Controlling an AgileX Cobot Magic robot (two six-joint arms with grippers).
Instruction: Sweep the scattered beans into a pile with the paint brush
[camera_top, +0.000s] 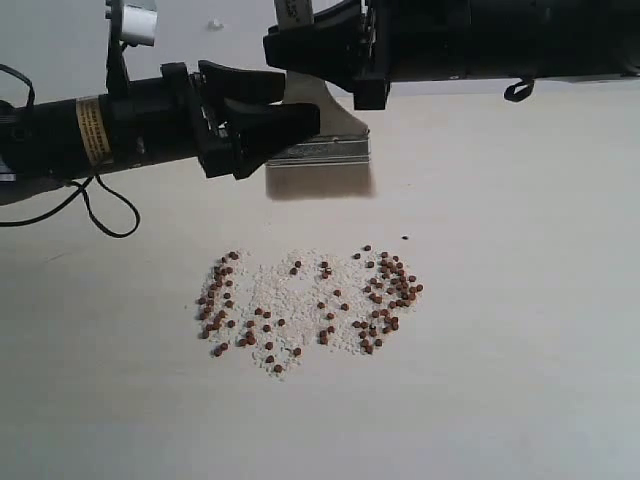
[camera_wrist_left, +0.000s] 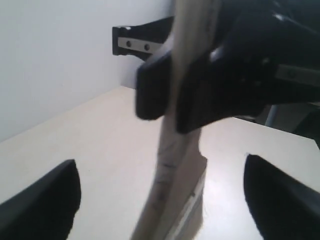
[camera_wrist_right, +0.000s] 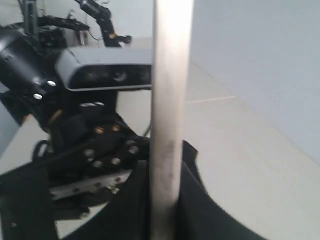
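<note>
Held in the air at the back of the table, the paint brush (camera_top: 322, 140) has a pale wooden handle, a silver ferrule and shaded bristles pointing toward the beans. My right gripper (camera_top: 352, 70) is shut on its handle (camera_wrist_right: 170, 100). My left gripper (camera_top: 278, 106) stands open, its jaws wide apart on either side of the brush (camera_wrist_left: 175, 190) without touching it. The beans (camera_top: 385, 290) lie scattered in a wide flat patch among whitish crumbs on the table, in front of and below the brush.
A black cable (camera_top: 105, 215) loops in the air under the left arm. One stray bean (camera_top: 404, 238) lies just behind the patch. The left arm's camera housing (camera_wrist_right: 105, 75) sits close to the handle. The pale table (camera_top: 540, 330) spreads around the patch.
</note>
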